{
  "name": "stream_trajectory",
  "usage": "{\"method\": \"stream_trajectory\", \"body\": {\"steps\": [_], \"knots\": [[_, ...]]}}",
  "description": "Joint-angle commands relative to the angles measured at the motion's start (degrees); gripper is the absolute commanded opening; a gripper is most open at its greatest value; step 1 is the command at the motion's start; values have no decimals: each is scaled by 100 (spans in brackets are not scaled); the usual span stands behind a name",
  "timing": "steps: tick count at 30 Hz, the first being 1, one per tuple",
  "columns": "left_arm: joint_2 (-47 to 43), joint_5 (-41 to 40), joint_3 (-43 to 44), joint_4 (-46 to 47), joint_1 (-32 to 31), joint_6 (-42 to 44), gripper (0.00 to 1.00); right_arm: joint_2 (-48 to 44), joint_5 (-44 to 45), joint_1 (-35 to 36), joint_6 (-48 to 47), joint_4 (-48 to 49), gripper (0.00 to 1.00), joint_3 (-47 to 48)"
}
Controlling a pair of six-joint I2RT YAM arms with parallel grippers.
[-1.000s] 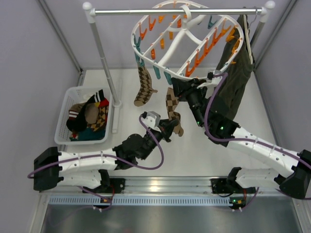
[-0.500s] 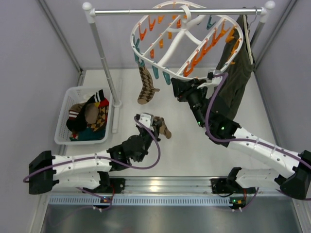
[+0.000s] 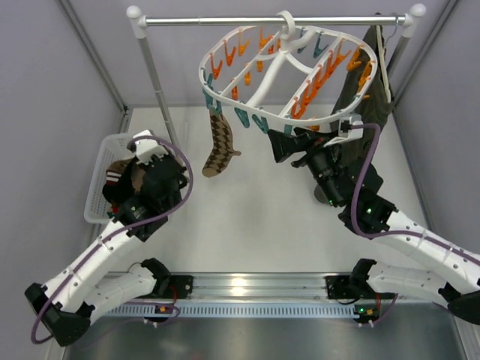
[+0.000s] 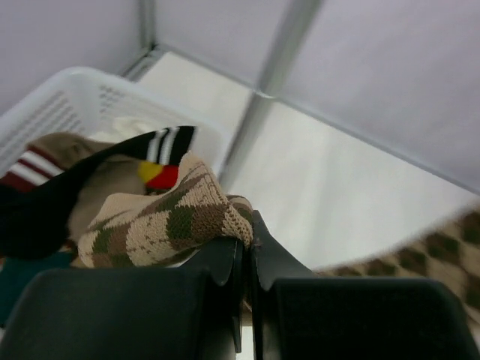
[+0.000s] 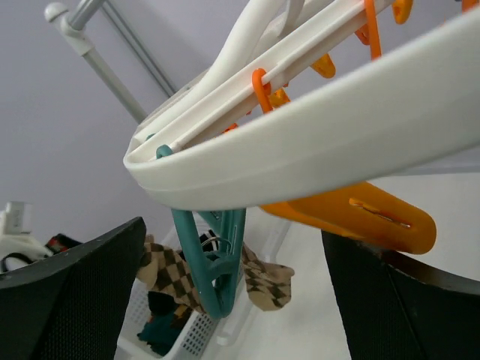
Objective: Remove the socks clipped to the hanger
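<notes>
One brown-and-tan argyle sock [image 3: 216, 146] still hangs from a teal peg on the white oval hanger [image 3: 262, 75]. My right gripper [image 3: 289, 142] is open just below the hanger's near rim. In the right wrist view its fingers [image 5: 75, 300] stand wide either side of a teal peg [image 5: 217, 262], touching nothing, with the hanging sock [image 5: 266, 281] behind. My left gripper [image 3: 146, 169] is over the white basket [image 3: 94, 195], shut on another argyle sock [image 4: 172, 225] at its edge [image 4: 244, 225]. Below it lie more socks [image 4: 45, 202], brown, black and striped.
The hanger hooks on a metal rail [image 3: 225, 19] carried by a slanted pole [image 3: 157, 82] beside the basket. A dark olive garment [image 3: 367, 82] hangs at the rail's right end, behind my right arm. Orange pegs [image 5: 360, 214] dangle near the right gripper.
My left arm swung left from the table's middle to the basket, carrying the argyle sock. My right gripper opened, and the hanger tipped back up.
</notes>
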Motion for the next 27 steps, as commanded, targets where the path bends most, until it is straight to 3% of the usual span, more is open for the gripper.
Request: {"method": "stream_trajectory", "body": {"steps": [1, 2, 6, 10, 12, 13, 16, 17, 18, 19, 26, 27], "knots": [[193, 793, 484, -956, 976, -490, 0, -294, -362, -60, 44, -379, 99, -70], [272, 960, 590, -1053, 1518, -535, 0, -338, -415, -60, 53, -458, 99, -79], [764, 1900, 1135, -1527, 2726, -833, 0, -505, -784, -60, 10, -1054, 99, -26], [1116, 1868, 1435, -1809, 3483, -1001, 0, -637, -1240, -60, -139, -1582, 99, 97], [1248, 1762, 1452, -1818, 3773, -957, 5, -786, -1364, -60, -166, -1820, 99, 79], [1379, 1762, 1461, -1827, 3861, -940, 9, -831, -1469, -52, -219, -1960, 99, 71], [1678, 2060, 1514, -1818, 4247, -887, 40, -1015, -1505, -60, -306, -2154, 99, 62], [1758, 2200, 1531, -1818, 4370, -887, 56, -1068, -1505, -60, -324, -2250, 99, 53], [1828, 2210, 1549, -1844, 4389, -895, 88, -1138, -1505, -60, -333, -2286, 100, 53], [1968, 2236, 1601, -1879, 4389, -956, 98, -1182, -1488, -60, -368, -2313, 99, 27], [2032, 3483, 2050, -1880, 4398, -641, 98, -1516, -1505, -60, -386, -2647, 99, -79], [1840, 3972, 2128, -1862, 4398, -623, 98, -1543, -1505, -60, -404, -2717, 100, -96]]}}
